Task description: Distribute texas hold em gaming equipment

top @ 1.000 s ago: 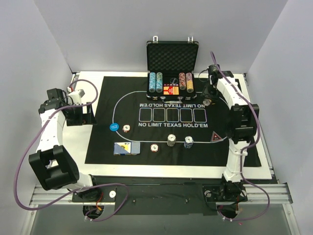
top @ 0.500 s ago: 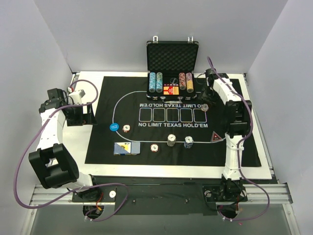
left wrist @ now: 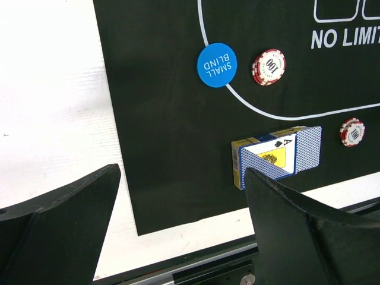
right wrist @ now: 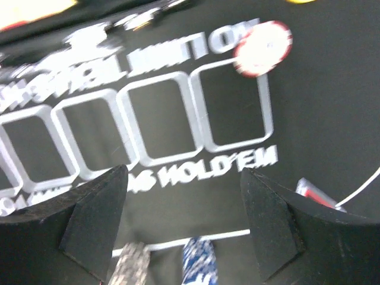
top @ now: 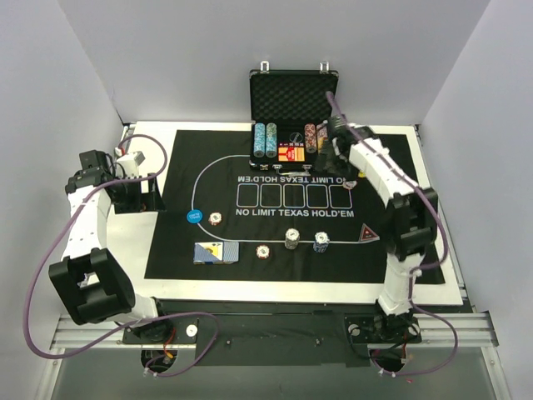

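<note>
Right end effector [right wrist: 183, 178]: jaws spread, empty.
Red poker chip [right wrist: 263, 48]: beyond the fingertips, untouched.
Left end effector [left wrist: 181, 172]: spread wide, empty.

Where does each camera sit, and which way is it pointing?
Top external: above and behind the arm bases, looking down on the black mat and open case; both arms show.
Left wrist: on the left arm, over the mat's near-left corner, facing the SMALL BLIND disc and card deck; open left gripper frames it.
Right wrist: on the right arm, blurred, facing the mat's printed boxes and a red chip; open right gripper shows.
Shared: top and left wrist both show the disc and deck.
</note>
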Robot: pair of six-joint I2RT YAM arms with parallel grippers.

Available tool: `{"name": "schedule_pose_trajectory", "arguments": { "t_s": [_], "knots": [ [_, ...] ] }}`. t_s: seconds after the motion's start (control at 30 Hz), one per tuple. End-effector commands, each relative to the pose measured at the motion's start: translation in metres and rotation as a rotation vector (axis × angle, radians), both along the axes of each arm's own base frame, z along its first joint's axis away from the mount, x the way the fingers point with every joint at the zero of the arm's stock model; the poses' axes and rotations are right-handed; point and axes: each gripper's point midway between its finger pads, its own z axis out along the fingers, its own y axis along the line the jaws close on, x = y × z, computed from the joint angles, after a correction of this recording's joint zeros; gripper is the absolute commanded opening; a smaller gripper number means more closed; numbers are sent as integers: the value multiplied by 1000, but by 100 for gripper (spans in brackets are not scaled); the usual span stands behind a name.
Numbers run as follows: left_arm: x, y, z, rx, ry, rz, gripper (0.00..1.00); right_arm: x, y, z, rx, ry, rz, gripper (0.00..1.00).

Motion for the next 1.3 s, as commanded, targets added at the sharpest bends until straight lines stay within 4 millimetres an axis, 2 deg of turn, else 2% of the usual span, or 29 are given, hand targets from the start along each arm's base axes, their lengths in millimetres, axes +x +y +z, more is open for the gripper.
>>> {"name": "schedule_pose_trajectory", "arguments": {
  "t_s": [0.0, 0.03, 0.07, 0.1, 0.17, 0.3, 0.47, 0.7, 0.87, 1.2, 1.27],
  "knots": [
    [2, -2, 15, 3, -70, -25, 97, -55, 70, 40, -8, -80, 216, 74],
    [2, -2, 16, 4, -72, -25, 97, -71, 95, 41, -7, -81, 287, 75],
    [2, -2, 16, 3, -72, -24, 97, -82, 102, 34, -17, -60, 320, 76],
    [1, -2, 16, 2, -71, -24, 97, -100, 121, 28, -36, -43, 379, 77],
    [1, -3, 16, -2, -70, -26, 97, -121, 146, 16, -31, -20, 447, 78],
    [-1, -4, 19, -2, -77, -24, 97, -147, 180, -3, -26, 9, 528, 78],
    [-3, -4, 21, 0, -82, -19, 97, -170, 211, -23, -44, 43, 627, 78],
    [-2, -4, 24, -2, -87, -17, 97, -185, 227, -59, -46, 102, 648, 76],
    [-2, -4, 24, -2, -87, -17, 97, -193, 226, -83, -60, 150, 648, 74],
    [-3, -2, 20, 12, -82, -15, 97, -198, 226, -108, -55, 186, 640, 62],
    [-3, -2, 20, 13, -82, -14, 97, -201, 224, -110, -55, 191, 636, 57]
  ]
}}
